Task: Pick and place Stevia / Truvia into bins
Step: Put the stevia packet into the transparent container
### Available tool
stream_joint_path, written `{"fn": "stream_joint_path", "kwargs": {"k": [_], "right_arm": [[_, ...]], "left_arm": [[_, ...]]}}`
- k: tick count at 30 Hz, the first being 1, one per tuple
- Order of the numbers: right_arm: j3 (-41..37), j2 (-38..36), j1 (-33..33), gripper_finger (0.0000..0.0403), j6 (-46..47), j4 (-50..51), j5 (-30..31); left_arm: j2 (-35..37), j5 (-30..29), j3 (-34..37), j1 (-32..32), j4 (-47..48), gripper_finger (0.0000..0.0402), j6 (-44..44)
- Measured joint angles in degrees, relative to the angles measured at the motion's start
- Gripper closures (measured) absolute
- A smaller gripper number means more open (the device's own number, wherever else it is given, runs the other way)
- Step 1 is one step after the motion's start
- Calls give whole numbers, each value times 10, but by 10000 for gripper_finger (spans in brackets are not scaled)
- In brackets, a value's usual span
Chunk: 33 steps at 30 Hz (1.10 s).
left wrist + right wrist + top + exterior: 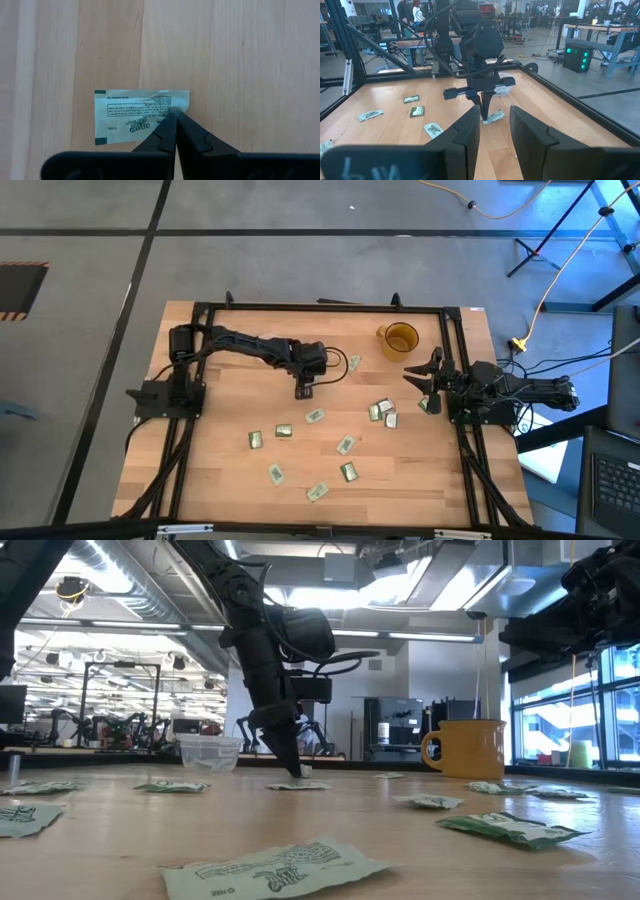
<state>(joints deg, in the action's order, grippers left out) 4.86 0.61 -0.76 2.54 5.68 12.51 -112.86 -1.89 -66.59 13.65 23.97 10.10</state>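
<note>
A: L gripper (175,116), status?
B: Tips pressed together on the edge of a sachet (135,116), mid-frame in its wrist view; pkt flat on the table (220,480), arm pointing straight down, prob. to nip one edge.
A: Bins?
B: Yellow mug (399,340) upper right of the overhead view, well apart.
A: R gripper (495,127)?
B: Spread, empty, waiting at the table's right edge.
</note>
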Motion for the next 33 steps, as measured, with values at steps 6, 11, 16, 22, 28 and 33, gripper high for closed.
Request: {"fn": "stream_joint_path", "kwargs": {"k": [6, 11, 16, 22, 28, 33], "right_arm": [[0, 0, 0, 292, 0, 0, 0], [0, 0, 0, 292, 0, 0, 0], [0, 0, 0, 292, 0, 0, 0], [0, 0, 0, 292, 0, 0, 0], [0, 0, 0, 292, 0, 0, 0], [0, 0, 0, 292, 0, 0, 0]], "left_arm": [[14, 17, 3, 0, 0, 399, 8], [36, 28, 6, 0, 16, 400, 12], [58, 30, 5, -1, 15, 400, 16], [84, 30, 5, -1, 16, 400, 25], [139, 2, 4, 0, 51, 400, 27], [203, -82, 3, 0, 128, 400, 8]]}}
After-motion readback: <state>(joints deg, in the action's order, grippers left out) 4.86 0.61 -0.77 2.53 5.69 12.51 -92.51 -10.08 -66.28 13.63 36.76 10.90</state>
